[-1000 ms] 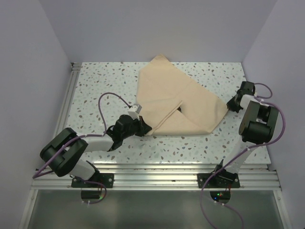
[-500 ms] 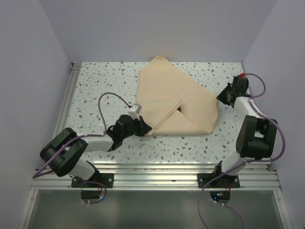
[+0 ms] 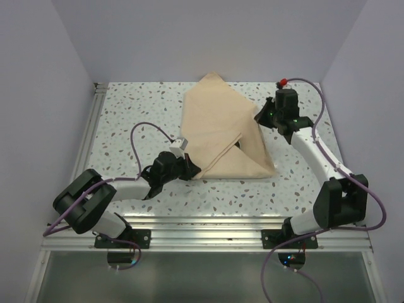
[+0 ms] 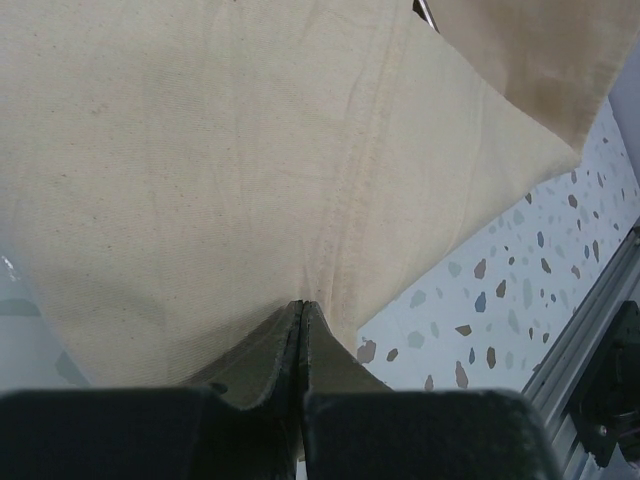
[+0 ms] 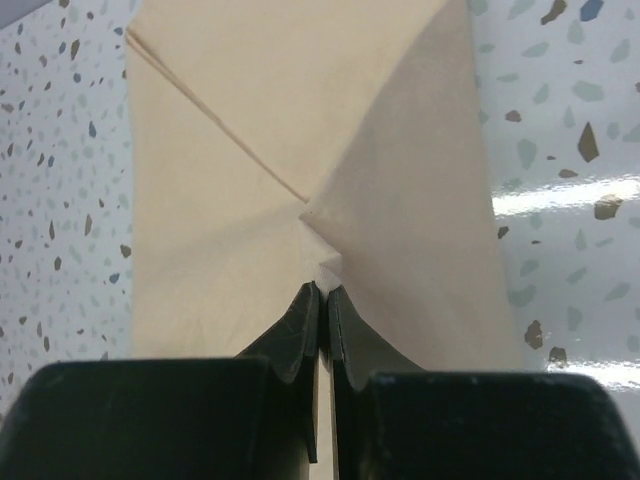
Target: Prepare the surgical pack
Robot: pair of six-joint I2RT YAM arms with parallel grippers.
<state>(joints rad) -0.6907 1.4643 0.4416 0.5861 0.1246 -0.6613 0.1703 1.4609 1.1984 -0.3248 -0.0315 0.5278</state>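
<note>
The surgical pack is a tan cloth wrap [image 3: 218, 129] folded over itself on the speckled table. A small dark gap [image 3: 238, 144] shows between its folds; the tray inside is hidden. My left gripper [image 3: 187, 167] is shut on the cloth's near-left corner and holds it low at the table; in the left wrist view the cloth [image 4: 250, 150] fills much of the frame beyond the closed tips [image 4: 301, 306]. My right gripper [image 3: 263, 115] is shut on the cloth's right corner, lifted and carried over the wrap. The right wrist view shows that corner [image 5: 322, 255] pinched between the tips [image 5: 323, 290].
The table has a metal rail along its left edge [image 3: 88, 136] and slotted rails along the near edge [image 3: 208, 230]. Walls close in the left, back and right. A purple cable [image 3: 142, 136] loops from the left arm over the table.
My right gripper has swung from the table's right side up and to the left, pulling the cloth's right corner over the wrap. The cloth's right edge has moved inward. The left gripper has not moved.
</note>
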